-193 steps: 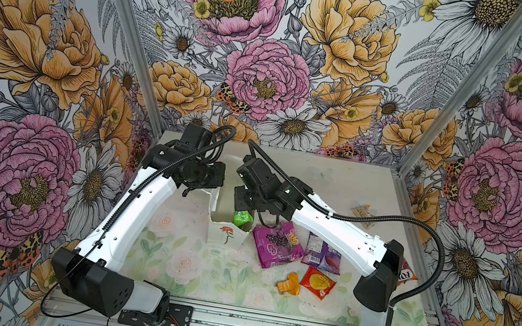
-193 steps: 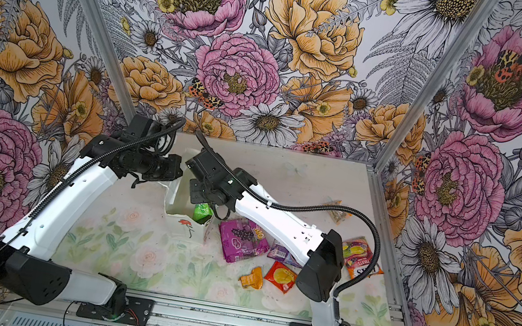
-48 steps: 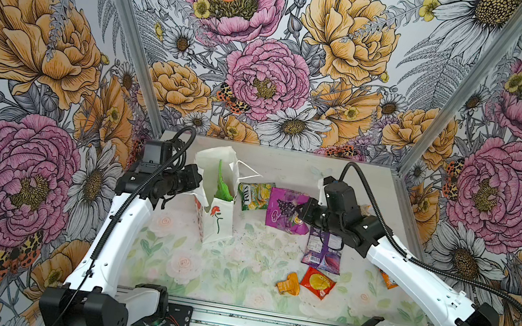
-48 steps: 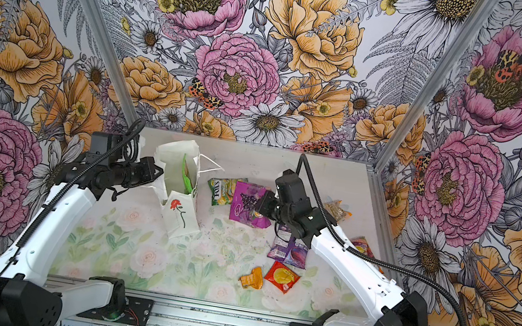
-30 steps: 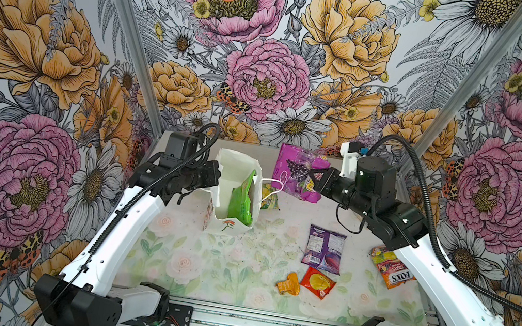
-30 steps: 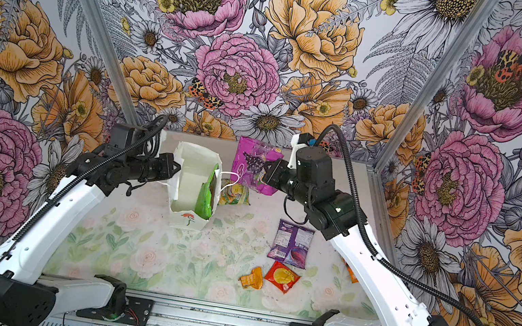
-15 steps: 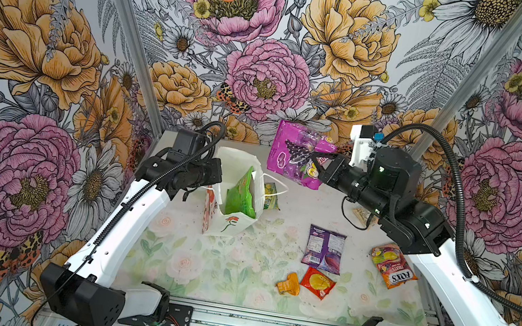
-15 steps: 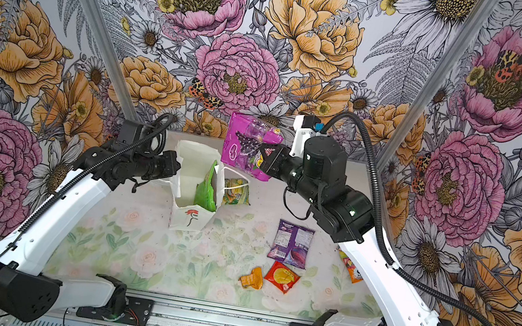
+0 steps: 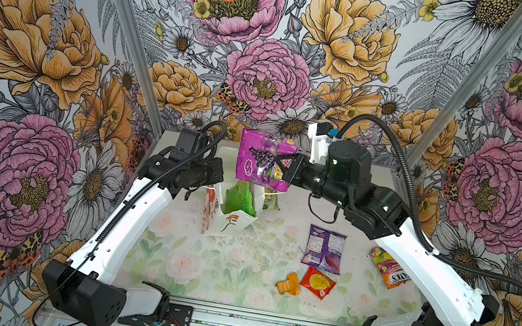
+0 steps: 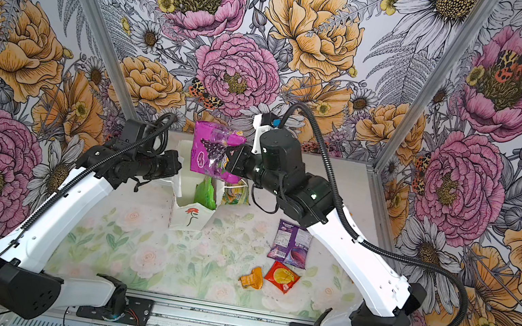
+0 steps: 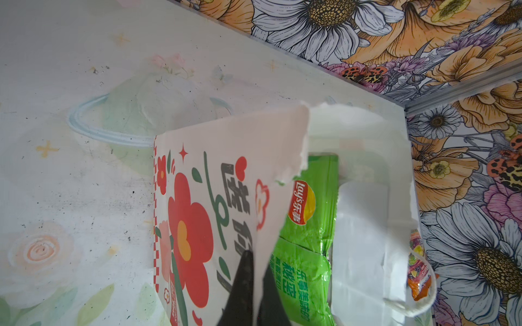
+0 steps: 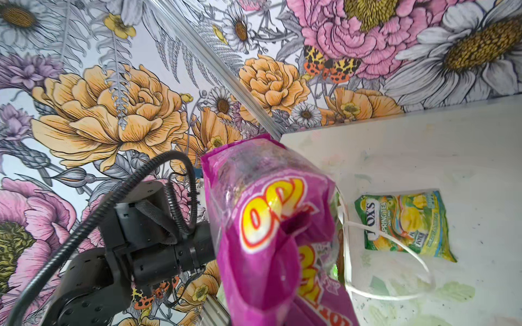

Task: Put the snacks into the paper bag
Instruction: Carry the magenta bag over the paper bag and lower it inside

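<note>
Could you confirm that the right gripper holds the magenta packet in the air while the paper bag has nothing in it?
No: the paper bag contains a light-green packet, as the left wrist view shows; the right gripper does hold the magenta packet aloft.

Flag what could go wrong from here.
1. The magenta packet, held at one edge by the right fingers, looks wide for the paper bag, where a green packet already stands; it may catch on the rim.
2. The left fingers pinch one wall whose rim looks torn; a push could rip it or tip the bag.
3. The cord handle juts out above the FOX'S packet; grabbing that may snag it.
</note>
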Action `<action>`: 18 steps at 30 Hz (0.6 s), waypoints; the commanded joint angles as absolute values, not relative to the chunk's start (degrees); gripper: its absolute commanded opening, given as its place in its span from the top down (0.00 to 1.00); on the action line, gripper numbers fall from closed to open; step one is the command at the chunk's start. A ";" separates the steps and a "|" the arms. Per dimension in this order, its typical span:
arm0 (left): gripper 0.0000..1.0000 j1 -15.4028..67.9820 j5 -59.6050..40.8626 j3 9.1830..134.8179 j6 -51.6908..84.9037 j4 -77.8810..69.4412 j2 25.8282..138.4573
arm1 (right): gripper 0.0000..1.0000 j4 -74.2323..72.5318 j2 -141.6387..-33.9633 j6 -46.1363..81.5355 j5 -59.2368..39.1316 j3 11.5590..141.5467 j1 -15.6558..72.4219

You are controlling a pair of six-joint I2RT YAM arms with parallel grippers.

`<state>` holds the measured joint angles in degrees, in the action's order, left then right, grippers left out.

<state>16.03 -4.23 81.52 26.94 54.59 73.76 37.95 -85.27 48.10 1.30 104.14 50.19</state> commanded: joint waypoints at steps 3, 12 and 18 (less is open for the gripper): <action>1.00 16.44 -4.50 83.85 27.59 53.79 73.92 | 1.00 32.34 -86.65 51.50 4.37 103.65 51.77; 1.00 16.93 -4.57 84.00 27.72 53.81 73.76 | 1.00 33.06 -92.13 53.35 1.41 104.47 52.41; 1.00 18.25 -4.44 84.42 27.67 53.71 73.87 | 1.00 38.25 -97.46 52.50 2.03 109.01 52.45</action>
